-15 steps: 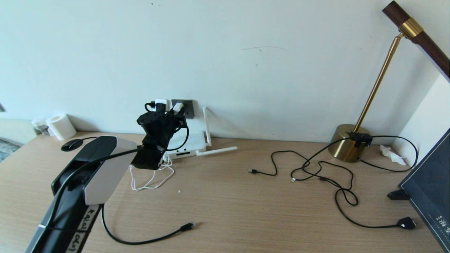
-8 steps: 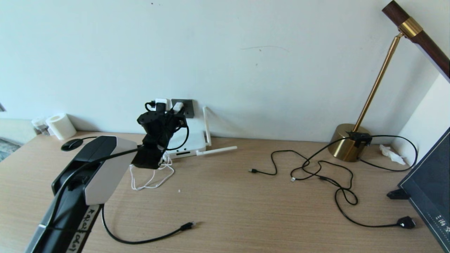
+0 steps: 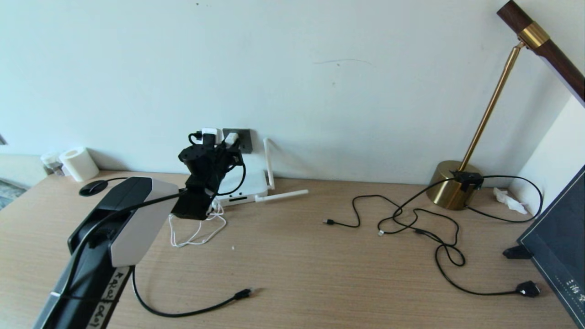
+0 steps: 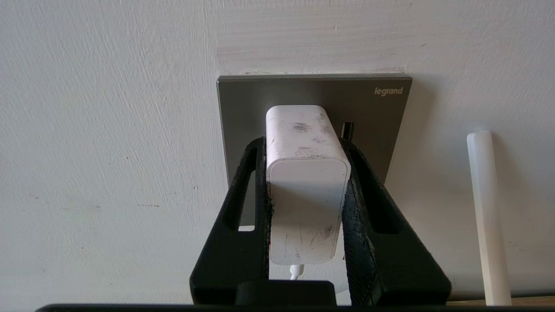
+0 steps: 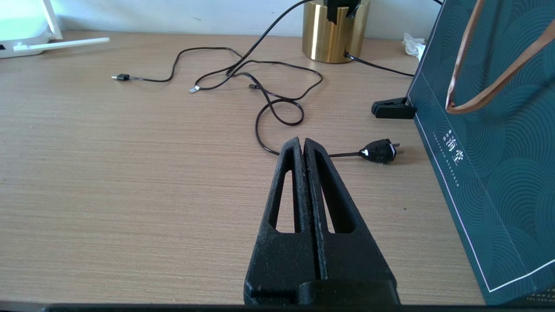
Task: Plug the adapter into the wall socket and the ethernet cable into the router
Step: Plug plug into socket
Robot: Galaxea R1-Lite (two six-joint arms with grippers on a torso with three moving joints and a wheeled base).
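Left wrist view shows the left gripper [image 4: 305,173] clamping the adapter [image 4: 305,182] squarely against the wall socket [image 4: 373,112], at the router's [image 3: 244,183] eleven o'clock, to seat its pins.

left gripper [image 4: 305,147] raised, clamped; right gripper [image 5: 303,145] low, fingers together.

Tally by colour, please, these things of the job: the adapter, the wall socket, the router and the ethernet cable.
White: 2, adapter and router
Dark grey: 1, wall socket
Black: 1, ethernet cable
Total: 4
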